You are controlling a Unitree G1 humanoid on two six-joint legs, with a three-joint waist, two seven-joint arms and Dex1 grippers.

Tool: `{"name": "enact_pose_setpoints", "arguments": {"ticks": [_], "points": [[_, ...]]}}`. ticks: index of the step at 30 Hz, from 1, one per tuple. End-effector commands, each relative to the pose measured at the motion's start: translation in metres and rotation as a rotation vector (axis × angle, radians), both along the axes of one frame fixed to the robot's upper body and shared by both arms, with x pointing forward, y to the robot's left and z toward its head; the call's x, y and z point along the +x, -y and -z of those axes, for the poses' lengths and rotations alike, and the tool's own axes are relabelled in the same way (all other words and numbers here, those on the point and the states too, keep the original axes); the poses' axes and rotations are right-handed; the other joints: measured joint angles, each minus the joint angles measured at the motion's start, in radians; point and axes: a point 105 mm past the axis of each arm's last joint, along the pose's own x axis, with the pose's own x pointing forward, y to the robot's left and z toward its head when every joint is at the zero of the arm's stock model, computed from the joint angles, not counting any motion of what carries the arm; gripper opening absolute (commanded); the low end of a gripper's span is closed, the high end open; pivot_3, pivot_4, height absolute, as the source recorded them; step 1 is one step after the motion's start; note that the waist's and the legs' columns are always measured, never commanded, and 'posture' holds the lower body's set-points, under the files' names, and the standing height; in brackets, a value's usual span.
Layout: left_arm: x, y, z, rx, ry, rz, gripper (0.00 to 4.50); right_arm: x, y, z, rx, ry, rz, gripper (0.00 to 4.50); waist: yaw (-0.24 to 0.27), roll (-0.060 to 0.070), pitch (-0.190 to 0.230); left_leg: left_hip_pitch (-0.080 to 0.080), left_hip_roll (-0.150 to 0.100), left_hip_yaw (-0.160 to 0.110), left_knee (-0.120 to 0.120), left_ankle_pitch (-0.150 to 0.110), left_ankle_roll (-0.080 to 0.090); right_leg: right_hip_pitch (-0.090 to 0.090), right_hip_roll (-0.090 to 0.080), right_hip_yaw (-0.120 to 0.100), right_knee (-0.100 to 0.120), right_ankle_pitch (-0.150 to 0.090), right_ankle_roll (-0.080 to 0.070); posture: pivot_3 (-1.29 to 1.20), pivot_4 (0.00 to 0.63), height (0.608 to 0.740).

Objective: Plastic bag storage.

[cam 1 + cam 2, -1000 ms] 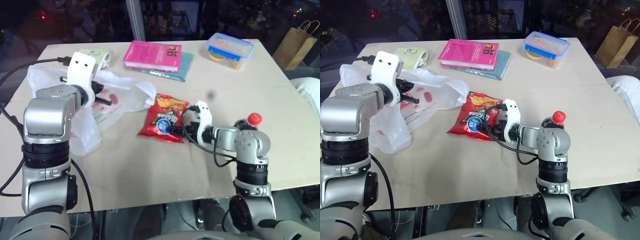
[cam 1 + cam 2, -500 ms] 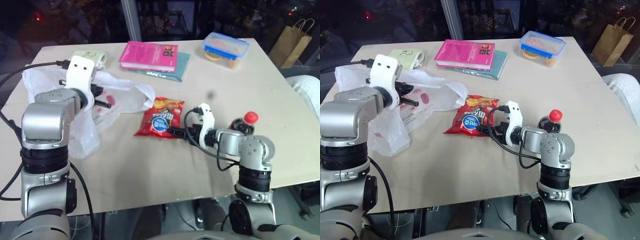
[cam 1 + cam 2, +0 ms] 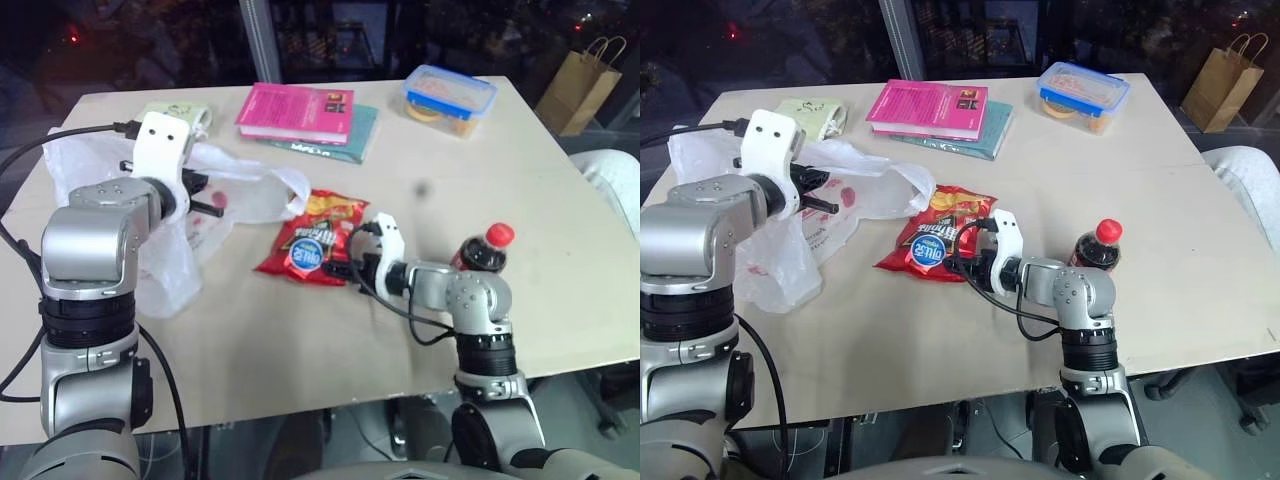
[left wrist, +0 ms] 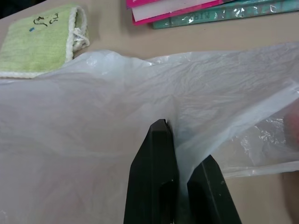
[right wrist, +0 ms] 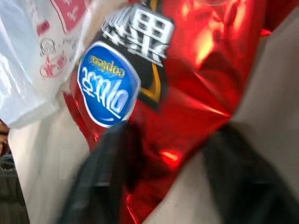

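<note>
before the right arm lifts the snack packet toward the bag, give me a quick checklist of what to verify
1. Left gripper pinching the plastic bag: ok, fingers shut on a fold of film.
2. Bag mouth open enough to take the packet: cannot tell, the film looks collapsed.
3. Right gripper at the red snack packet: ok, fingers straddle its near edge.
4. Right grip secure: cannot tell, the fingers are blurred and not clearly clamped.
5. Cola bottle clear of the right arm: not ok, it stands close beside the forearm.
6. Books and lunch box out of the path: ok, at the far edge.
</note>
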Motion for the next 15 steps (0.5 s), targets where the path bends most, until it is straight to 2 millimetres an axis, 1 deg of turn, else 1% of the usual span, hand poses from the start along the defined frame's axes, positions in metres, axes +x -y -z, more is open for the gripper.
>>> {"name": "enact_pose_setpoints", "arguments": {"ticks": [1, 2, 3, 5, 7, 9, 12, 15], "points": [[-0.004, -0.005, -0.016, -0.013, 0.065, -0.02, 0.0, -0.001, 0.005, -0.003, 0.003, 0.038, -0.011, 0.61, 0.001, 0.0, 0.0, 0.0, 0.0, 0.0, 0.0, 0.0, 0.0, 0.0, 0.0, 0.0, 0.0, 0.0, 0.0, 0.0, 0.15, 0.74], [-0.003, -0.005, -0.017, -0.024, 0.067, -0.021, 0.0, -0.002, 0.008, -0.006, 0.009, 0.051, -0.011, 0.16, 0.001, 0.0, 0.0, 0.0, 0.0, 0.0, 0.0, 0.0, 0.0, 0.0, 0.0, 0.0, 0.0, 0.0, 0.0, 0.0, 0.15, 0.74], [-0.003, -0.004, -0.018, -0.041, 0.069, -0.023, 0.0, -0.003, 0.011, -0.008, 0.013, 0.062, -0.015, 0.07, 0.002, 0.0, 0.0, 0.0, 0.0, 0.0, 0.0, 0.0, 0.0, 0.0, 0.0, 0.0, 0.0, 0.0, 0.0, 0.0, 0.15, 0.74], [-0.001, -0.004, -0.02, -0.063, 0.073, -0.027, 0.0, -0.005, 0.016, -0.012, 0.019, 0.081, -0.017, 0.07, 0.008, 0.0, 0.0, 0.0, -0.001, 0.0, 0.0, 0.0, 0.0, 0.0, -0.001, -0.001, 0.0, 0.0, 0.0, 0.0, 0.15, 0.74], [0.003, -0.002, -0.025, -0.117, 0.097, -0.027, 0.0, -0.01, 0.022, -0.027, 0.056, 0.15, -0.029, 0.07, 0.009, 0.0, 0.0, -0.001, -0.001, 0.0, 0.0, 0.0, 0.0, 0.0, -0.001, -0.001, -0.001, 0.0, 0.0, 0.0, 0.15, 0.74], [0.007, 0.0, -0.029, -0.157, 0.109, -0.025, 0.0, -0.014, 0.025, -0.037, 0.076, 0.2, -0.04, 0.07, 0.01, 0.0, 0.0, -0.002, -0.001, -0.001, 0.0, 0.0, 0.0, 0.0, -0.001, -0.002, -0.001, 0.0, 0.0, 0.0, 0.15, 0.74], [0.015, 0.001, -0.038, -0.235, 0.132, -0.039, 0.0, -0.031, 0.026, -0.055, 0.127, 0.251, -0.126, 0.07, 0.006, 0.0, 0.0, -0.002, -0.001, -0.001, 0.0, 0.0, 0.0, 0.0, -0.001, -0.002, -0.001, 0.0, 0.0, 0.0, 0.15, 0.74], [0.02, 0.003, -0.042, -0.243, 0.138, -0.033, 0.0, -0.041, 0.027, -0.067, 0.15, 0.288, -0.17, 0.07, -0.001, 0.0, 0.0, -0.001, -0.001, -0.001, 0.0, 0.0, 0.0, 0.0, 0.0, -0.002, -0.001, 0.0, 0.0, 0.0, 0.15, 0.74]]}}
